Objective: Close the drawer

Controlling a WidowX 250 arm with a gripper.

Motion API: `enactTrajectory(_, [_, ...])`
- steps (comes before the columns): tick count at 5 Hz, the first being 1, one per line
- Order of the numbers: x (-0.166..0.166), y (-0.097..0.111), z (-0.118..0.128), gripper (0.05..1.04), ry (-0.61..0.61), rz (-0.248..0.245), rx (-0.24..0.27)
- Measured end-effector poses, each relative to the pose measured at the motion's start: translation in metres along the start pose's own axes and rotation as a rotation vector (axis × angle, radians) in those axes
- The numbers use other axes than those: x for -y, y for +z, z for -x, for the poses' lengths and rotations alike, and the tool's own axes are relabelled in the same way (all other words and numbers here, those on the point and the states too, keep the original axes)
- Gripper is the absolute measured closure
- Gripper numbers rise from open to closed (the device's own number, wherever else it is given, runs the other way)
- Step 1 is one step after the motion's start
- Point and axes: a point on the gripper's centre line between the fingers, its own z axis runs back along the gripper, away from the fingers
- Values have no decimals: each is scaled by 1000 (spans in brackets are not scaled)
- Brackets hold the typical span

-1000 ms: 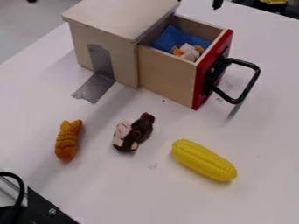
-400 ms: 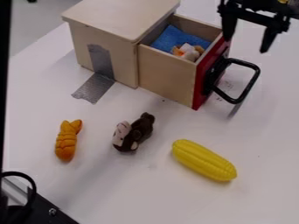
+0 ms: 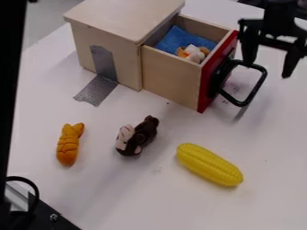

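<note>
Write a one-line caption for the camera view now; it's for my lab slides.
Open gripper beside the black handle of an open, red-fronted drawer, with toy corn on the table.

Arm (image 3: 280, 13): black, entering at the top edge, toward the right. Gripper (image 3: 267, 69): at upper right, hanging downward. Fingers (image 3: 249, 48): spread well apart, tips pointing down, the one nearer the right edge ending lower in the view; nothing held between them.
</note>
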Motion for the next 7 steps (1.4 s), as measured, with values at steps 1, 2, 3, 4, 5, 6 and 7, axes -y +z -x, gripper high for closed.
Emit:
enactTrajectory(1, [-4,-20,10,85,-5,-34,-54])
enactTrajectory(2, [-5,-34,16,118,-8,-82,-97])
enactTrajectory(3, [-6,-43,19,394,-6,-91,-120])
enactTrajectory(4, [-10,-43,20,698,-9,-119,-124])
enactTrajectory(5, [-19,-45,23,910,11,-142,-134])
enactTrajectory(6, [-34,-45,28,963,35,-166,-149])
enactTrajectory(7, [-68,-40,29,965,93,-182,-149])
